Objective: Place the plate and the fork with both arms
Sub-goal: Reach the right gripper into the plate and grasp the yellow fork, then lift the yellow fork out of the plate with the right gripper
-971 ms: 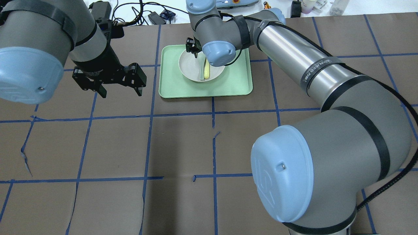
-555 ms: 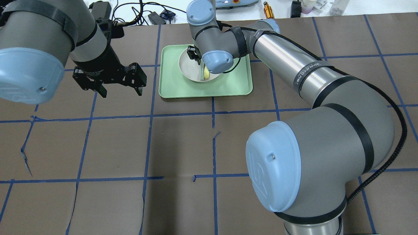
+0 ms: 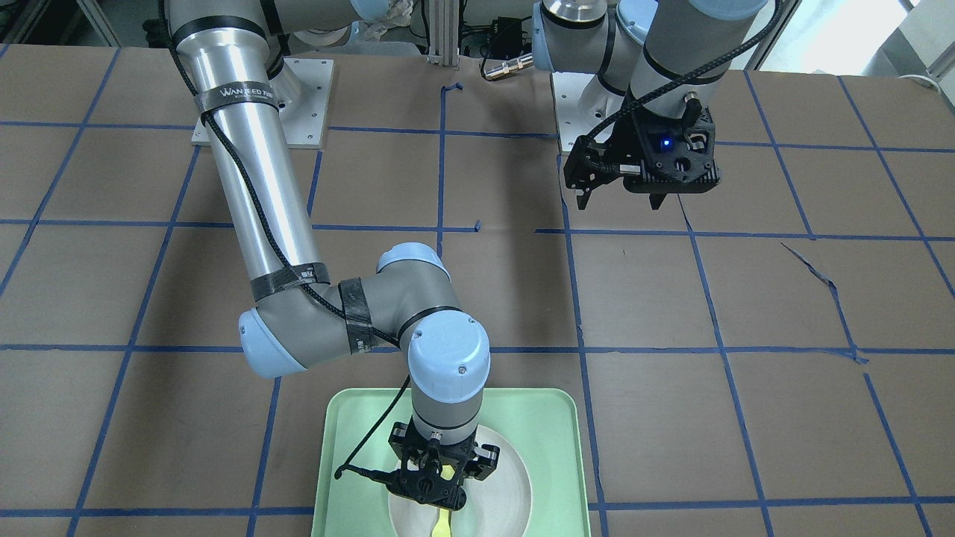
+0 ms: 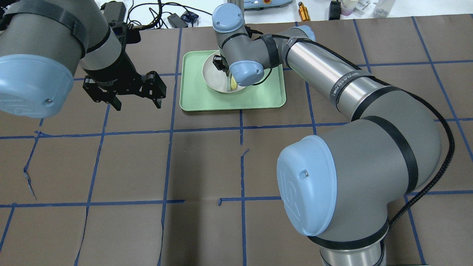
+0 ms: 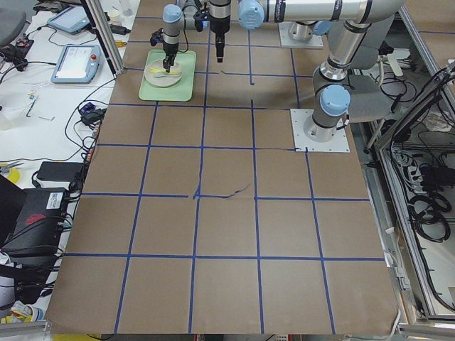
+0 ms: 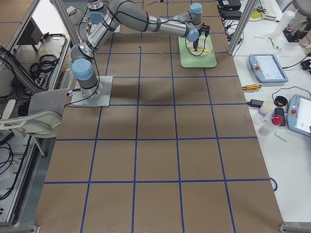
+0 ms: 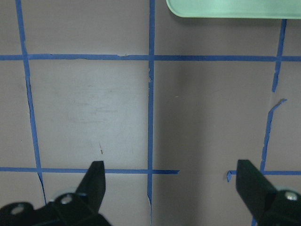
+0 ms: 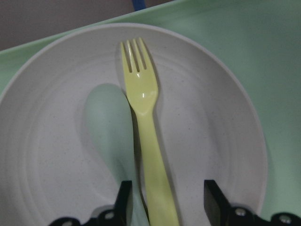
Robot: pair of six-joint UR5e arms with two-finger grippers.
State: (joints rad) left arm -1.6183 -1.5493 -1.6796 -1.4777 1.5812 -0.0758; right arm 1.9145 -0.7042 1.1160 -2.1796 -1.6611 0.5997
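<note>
Right gripper [image 8: 167, 200] poised low, jaws apart astride the fork [image 8: 142, 108] handle, evidently for pickup; fork lies in the plate [image 8: 221, 141] on the tray [image 8: 263, 70]. Left gripper [image 7: 169, 183] spread, idle over table [image 7: 94, 103]

Overhead looking forward and down, front view facing back, 2 distant end views, 2 close wrist views, all 6 sharing the tray [image 4: 266, 96]

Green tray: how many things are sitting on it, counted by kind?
plate: 1
fork: 1
spoon: 1
Total: 3 on the tray, with the fork and spoon lying in the plate.
</note>
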